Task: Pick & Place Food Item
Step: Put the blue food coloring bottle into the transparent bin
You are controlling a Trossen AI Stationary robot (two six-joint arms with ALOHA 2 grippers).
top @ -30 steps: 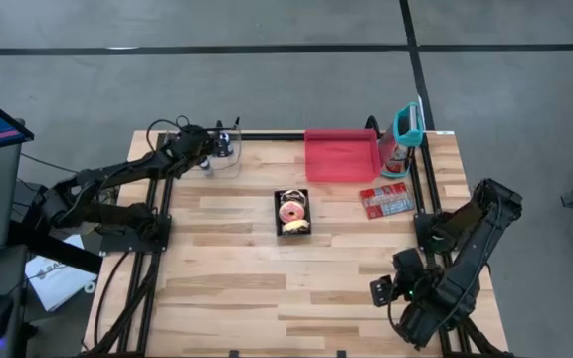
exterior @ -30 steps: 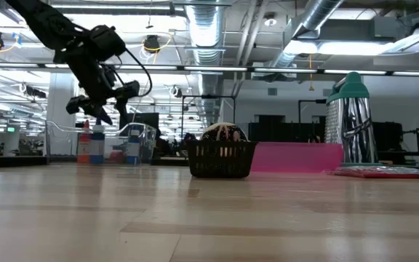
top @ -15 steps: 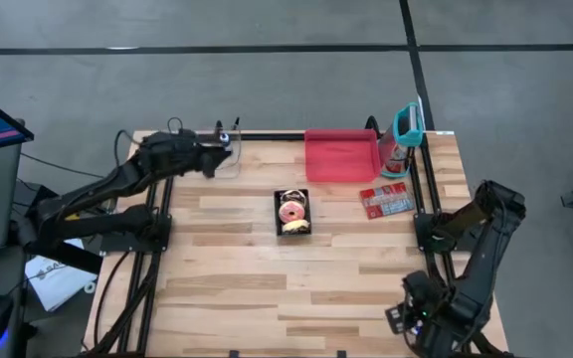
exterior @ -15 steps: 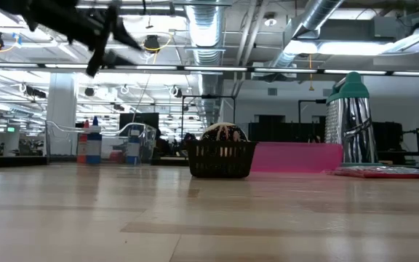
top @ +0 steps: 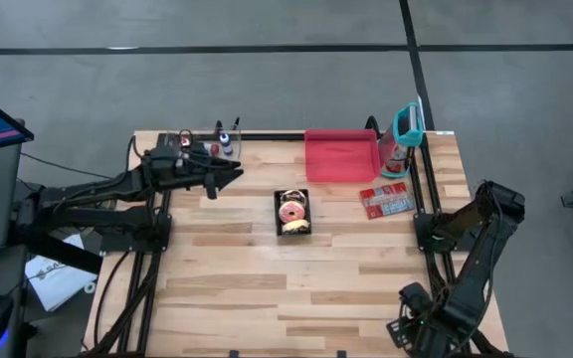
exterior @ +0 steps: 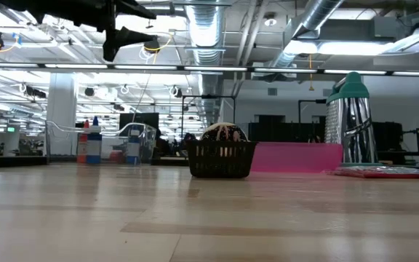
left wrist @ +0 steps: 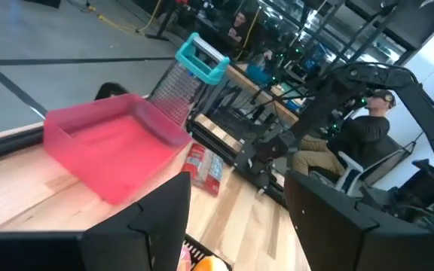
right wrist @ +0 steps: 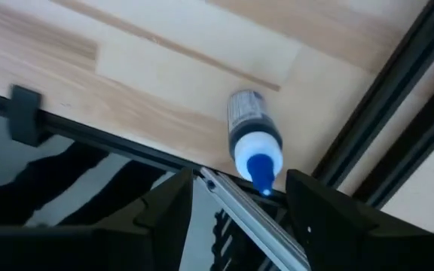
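A small black basket (top: 292,213) stands mid-table; in it lie a pink-iced doughnut (top: 290,210) and a yellow piece of food. In the low view the basket (exterior: 221,159) rests flat on the wood. My left gripper (top: 233,179) hangs high above the table, left of the basket, pointing level toward it. Its fingers are open with nothing between them (left wrist: 238,218). My right gripper (top: 404,326) is at the table's near right edge, pointing down. It is open (right wrist: 239,226) above a small blue-capped bottle (right wrist: 250,139) that stands on the wood, and does not touch it.
A pink tray (top: 341,155) and a teal-handled grater (top: 404,132) stand at the far right, with a red packet (top: 385,201) in front of them. A clear container with small bottles (top: 219,147) is at the far left. A person sits beyond the table's right side (left wrist: 368,135).
My left gripper has risen from over the clear container at the far left. It has swung toward the near edge and the basket, tipping from pointing down to level. My right gripper has gone toward the table's near edge and sunk.
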